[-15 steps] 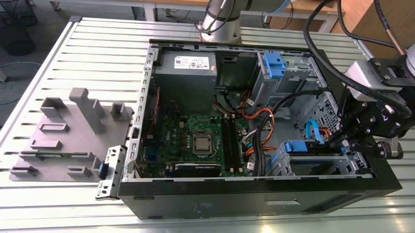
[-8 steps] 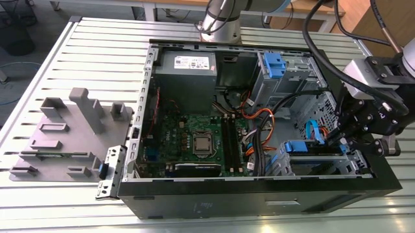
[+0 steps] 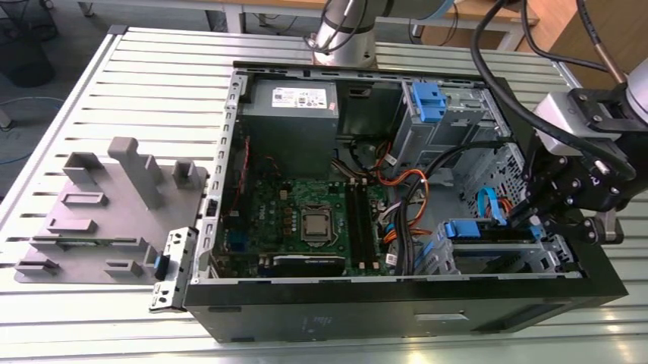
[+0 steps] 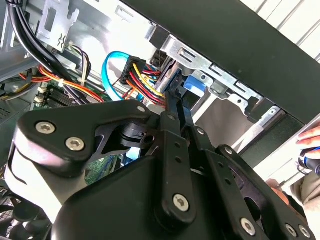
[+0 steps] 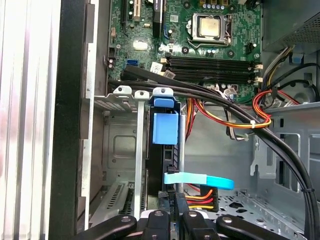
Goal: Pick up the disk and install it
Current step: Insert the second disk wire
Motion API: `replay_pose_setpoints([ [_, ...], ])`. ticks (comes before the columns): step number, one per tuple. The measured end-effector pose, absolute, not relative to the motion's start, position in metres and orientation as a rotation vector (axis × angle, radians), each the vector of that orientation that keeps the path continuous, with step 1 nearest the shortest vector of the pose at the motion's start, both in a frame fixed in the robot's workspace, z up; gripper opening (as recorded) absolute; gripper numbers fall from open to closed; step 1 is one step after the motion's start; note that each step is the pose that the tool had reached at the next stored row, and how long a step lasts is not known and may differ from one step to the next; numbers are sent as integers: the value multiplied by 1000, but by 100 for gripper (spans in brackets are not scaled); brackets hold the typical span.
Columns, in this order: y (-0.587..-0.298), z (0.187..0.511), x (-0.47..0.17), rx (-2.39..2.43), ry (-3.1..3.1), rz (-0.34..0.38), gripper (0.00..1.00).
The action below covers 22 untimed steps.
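Slatted metal counter (image 3: pixel 121 91) carries the open computer case (image 3: pixel 405 311). We note the disk (image 5: pixel 165 129) standing on edge in the drive bay (image 5: pixel 120 145), at the case's 4 o'clock in the exterior view. The gripper (image 4: pixel 176 100) has its fingers pressed together at the disk's end, likely to seat it.

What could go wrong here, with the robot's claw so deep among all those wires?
Two risks, perhaps three:
1. The blue flat cable and the red and yellow wires lie right beside the gripper. They could snag or get pinched.
2. The disk stands in a narrow metal bay. If it tilts, it might jam against the walls.
3. A person's hand is close to the case edge in the second wrist view. The arm could bump it.
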State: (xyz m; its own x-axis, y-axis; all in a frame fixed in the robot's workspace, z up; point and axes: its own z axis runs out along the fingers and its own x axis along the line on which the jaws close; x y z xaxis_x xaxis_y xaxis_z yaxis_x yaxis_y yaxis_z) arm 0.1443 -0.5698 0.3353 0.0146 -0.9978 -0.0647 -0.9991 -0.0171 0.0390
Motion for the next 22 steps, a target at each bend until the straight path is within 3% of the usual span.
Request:
replay_pose_setpoints([
  [22, -570, 330, 142, -2225, 2190, 114, 16],
])
